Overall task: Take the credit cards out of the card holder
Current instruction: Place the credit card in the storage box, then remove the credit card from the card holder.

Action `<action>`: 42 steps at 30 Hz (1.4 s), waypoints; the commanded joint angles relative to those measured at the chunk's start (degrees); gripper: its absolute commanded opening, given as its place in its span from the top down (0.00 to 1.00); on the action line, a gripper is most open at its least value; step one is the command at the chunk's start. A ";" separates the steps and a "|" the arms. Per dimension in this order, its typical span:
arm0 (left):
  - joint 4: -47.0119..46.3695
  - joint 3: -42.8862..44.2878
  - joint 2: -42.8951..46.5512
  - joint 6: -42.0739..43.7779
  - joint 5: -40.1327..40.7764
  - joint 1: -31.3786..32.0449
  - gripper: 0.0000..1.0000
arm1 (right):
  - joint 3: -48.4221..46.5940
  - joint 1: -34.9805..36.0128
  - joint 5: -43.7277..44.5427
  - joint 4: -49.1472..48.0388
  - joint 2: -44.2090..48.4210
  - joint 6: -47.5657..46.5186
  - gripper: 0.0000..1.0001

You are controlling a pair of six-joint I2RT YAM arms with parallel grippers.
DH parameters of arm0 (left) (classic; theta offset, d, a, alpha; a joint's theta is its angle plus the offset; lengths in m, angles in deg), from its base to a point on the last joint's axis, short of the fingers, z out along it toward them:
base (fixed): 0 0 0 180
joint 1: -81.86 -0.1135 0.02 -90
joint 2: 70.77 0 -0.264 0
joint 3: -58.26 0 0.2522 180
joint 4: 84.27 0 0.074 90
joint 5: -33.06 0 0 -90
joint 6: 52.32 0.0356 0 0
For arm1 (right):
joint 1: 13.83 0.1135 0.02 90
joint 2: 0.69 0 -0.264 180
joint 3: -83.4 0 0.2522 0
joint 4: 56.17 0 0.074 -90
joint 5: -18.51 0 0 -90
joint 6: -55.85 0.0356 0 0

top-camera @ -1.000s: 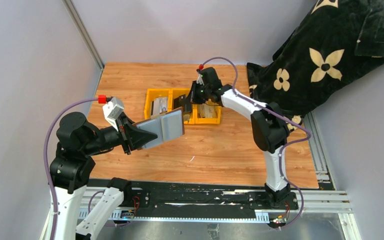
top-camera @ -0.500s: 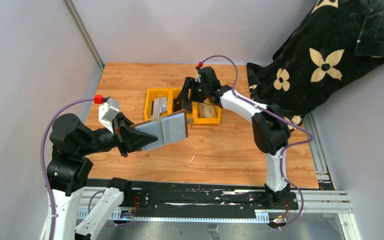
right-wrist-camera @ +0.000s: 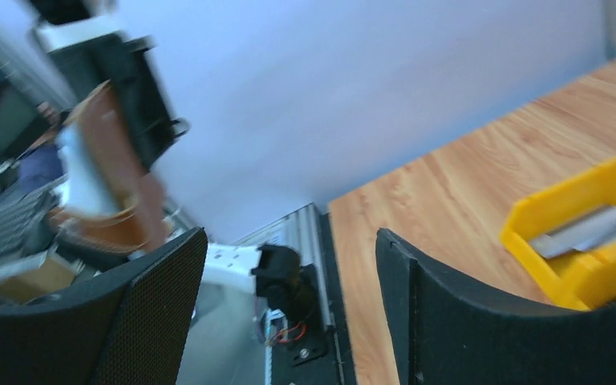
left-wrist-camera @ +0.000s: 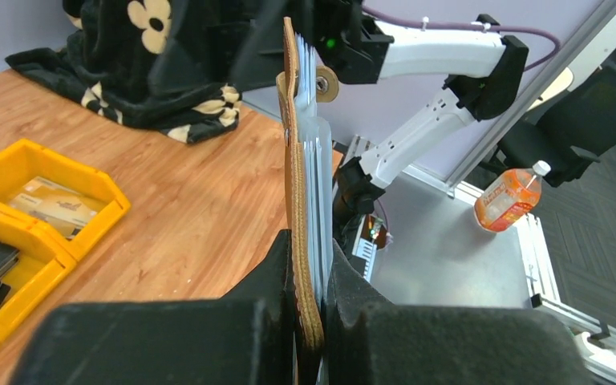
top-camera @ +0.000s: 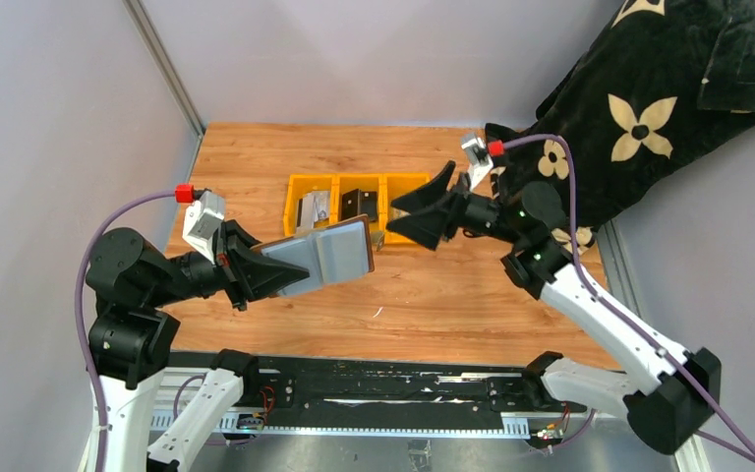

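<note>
One card holder (top-camera: 320,253), spread open, hung above the table (top-camera: 452,295), just in front of the yellow bins (top-camera: 298,183), clamped at its edge by the left gripper (top-camera: 267,271). Credit cards (top-camera: 358,204) lay in the bins. The right gripper (top-camera: 421,210) hovered near, jaws apart, empty.

A robotics lab — grey partition walls (top-camera: 354,59), aluminium rails (top-camera: 627,270) (an office chair (left-wrist-camera: 581,132) beyond).
</note>
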 commanded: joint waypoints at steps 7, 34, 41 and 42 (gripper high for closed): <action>-6.52 0.79 0.22 -6.12 -2.57 0.30 1.00 | 2.33 10.66 -10.32 -5.50 9.38 -3.52 0.20; -7.29 0.67 0.95 -7.75 -3.75 0.30 1.00 | -5.41 18.51 -3.58 1.25 3.78 -8.80 0.78; -7.19 1.22 0.73 -7.69 -4.31 0.30 1.00 | -5.11 19.31 -10.71 -4.11 3.42 -6.27 0.88; -7.20 1.25 0.67 -7.65 -4.49 0.30 1.00 | -4.98 19.42 -11.83 -5.97 3.49 -5.43 0.92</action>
